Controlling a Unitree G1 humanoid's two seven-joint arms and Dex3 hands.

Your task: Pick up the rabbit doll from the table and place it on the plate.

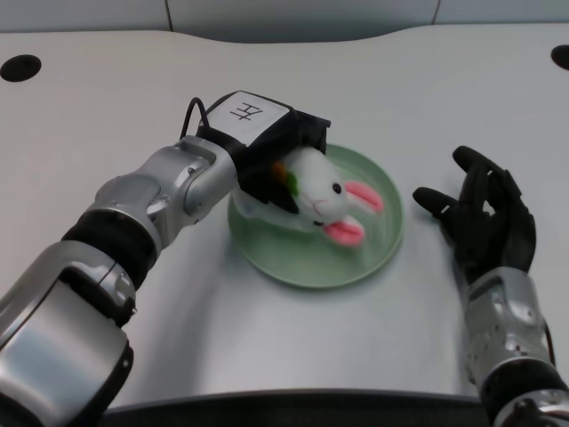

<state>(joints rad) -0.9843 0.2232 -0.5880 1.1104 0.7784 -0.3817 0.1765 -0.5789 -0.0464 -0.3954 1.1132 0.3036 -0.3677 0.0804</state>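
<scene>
Now our black many-fingered left hand reaches in from the table's left side and grips the white plush rabbit doll by its body, fingers clamped around it above the round pale green plate. We see the doll lying tilted over the plate's left half, its pink-lined ears pointing toward the plate's right rim; whether its underside touches the plate we cannot tell. A small orange and green detail shows near its neck, beside our fingers. The plate sits near the middle of the white table. Our right hand rests open beside the plate's right rim.
</scene>
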